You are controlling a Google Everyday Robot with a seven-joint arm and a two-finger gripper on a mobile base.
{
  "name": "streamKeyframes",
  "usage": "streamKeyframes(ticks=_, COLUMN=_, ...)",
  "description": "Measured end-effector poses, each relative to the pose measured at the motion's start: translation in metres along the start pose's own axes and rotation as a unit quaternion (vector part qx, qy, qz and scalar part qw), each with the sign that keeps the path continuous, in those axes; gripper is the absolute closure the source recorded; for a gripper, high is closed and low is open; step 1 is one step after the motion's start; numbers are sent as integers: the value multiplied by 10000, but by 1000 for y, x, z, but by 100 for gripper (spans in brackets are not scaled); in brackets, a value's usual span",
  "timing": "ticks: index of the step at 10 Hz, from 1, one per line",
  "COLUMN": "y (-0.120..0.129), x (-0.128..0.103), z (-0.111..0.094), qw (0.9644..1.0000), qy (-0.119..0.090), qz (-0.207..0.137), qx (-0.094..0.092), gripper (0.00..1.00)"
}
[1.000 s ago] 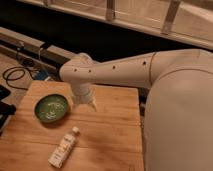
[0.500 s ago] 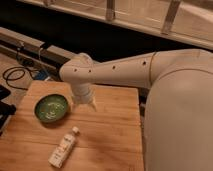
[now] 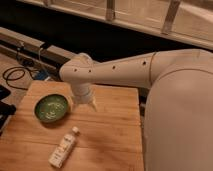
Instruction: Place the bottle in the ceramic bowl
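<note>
The small white bottle (image 3: pixel 64 146) lies on its side on the wooden table (image 3: pixel 110 130), cap pointing up-right, near the front left. The green ceramic bowl (image 3: pixel 51 108) sits on the table's left part, above the bottle, with nothing in it. My gripper (image 3: pixel 86 103) hangs from the white arm just right of the bowl, over the table and well above the bottle. It holds nothing that I can see.
The big white arm (image 3: pixel 170 85) fills the right side. Black cables (image 3: pixel 17 75) lie on the floor at the far left beyond the table. A dark rail and ledge run along the back.
</note>
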Motion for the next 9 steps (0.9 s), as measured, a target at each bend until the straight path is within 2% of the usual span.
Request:
streamKeyframes(ticks=6, y=0, x=0, z=0, qw=10000, qy=-12, qz=-4, qx=9, gripper=35)
streamKeyframes(ticks=9, y=4, x=-11, z=-1, qw=9998, qy=-181, qz=28, qx=-96, gripper=35)
